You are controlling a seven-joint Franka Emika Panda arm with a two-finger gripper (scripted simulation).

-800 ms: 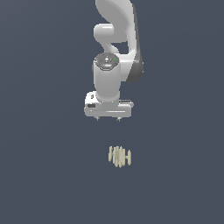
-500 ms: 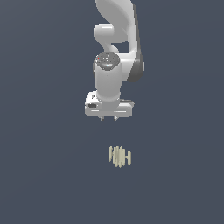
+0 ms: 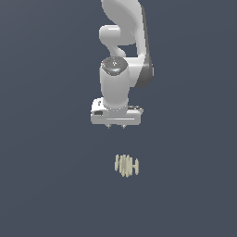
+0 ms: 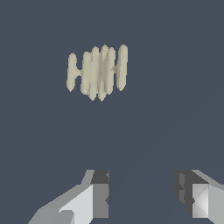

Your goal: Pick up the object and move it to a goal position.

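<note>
The object (image 3: 126,165) is a small pale cream-yellow cluster of thin parallel slats joined by a short crossbar, lying on the dark grey floor. My white gripper (image 3: 116,126) hangs above it and a little toward the exterior view's left, well apart from it. In the wrist view the object (image 4: 98,72) lies ahead of the gripper (image 4: 142,192), off to one side of the gap. Both fingers (image 4: 99,194) stand apart with nothing between them, so the gripper is open.
A plain dark grey floor (image 3: 46,185) surrounds the object. The white arm (image 3: 122,41) rises from the gripper toward the top of the exterior view. No other objects show.
The hand has not turned about its own axis and still sits square above the floor, shifted slightly toward the exterior view's right. The object has not moved.
</note>
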